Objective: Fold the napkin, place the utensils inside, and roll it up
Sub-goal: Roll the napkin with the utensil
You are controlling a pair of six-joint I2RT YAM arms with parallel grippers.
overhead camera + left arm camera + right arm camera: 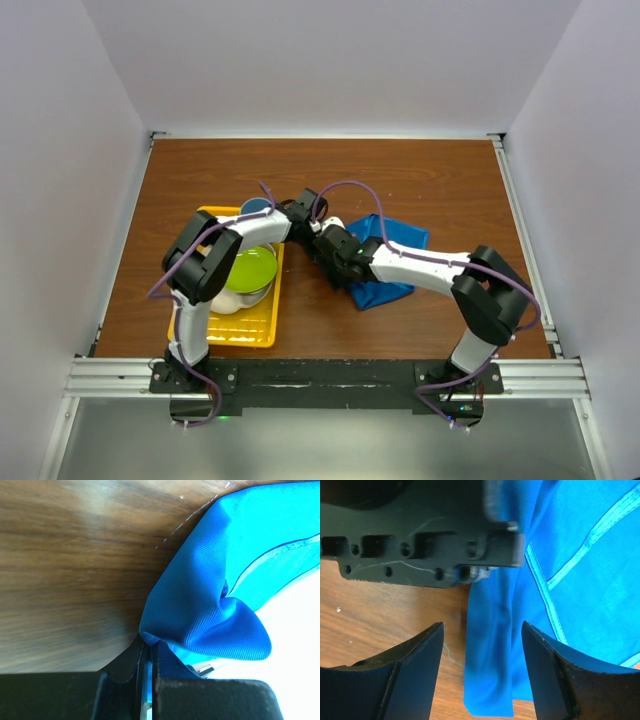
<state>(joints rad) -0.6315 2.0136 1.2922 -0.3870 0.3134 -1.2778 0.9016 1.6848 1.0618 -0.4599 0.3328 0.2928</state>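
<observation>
The fold is the step in hand: the napkin (390, 265) lies bunched around the middle of the table (420, 180), a little toward its right edge, with no fork in sight. The left gripper (147, 647) is pressed together on a raised peak of cloth at the napkin's left border. The right gripper (482, 630) stands spread, its 2 fingers straddling a doubled strip along that same border without touching it. Next, I judge, the right must close on that strip so both ends travel across evenly, keeping the layers from slipping
</observation>
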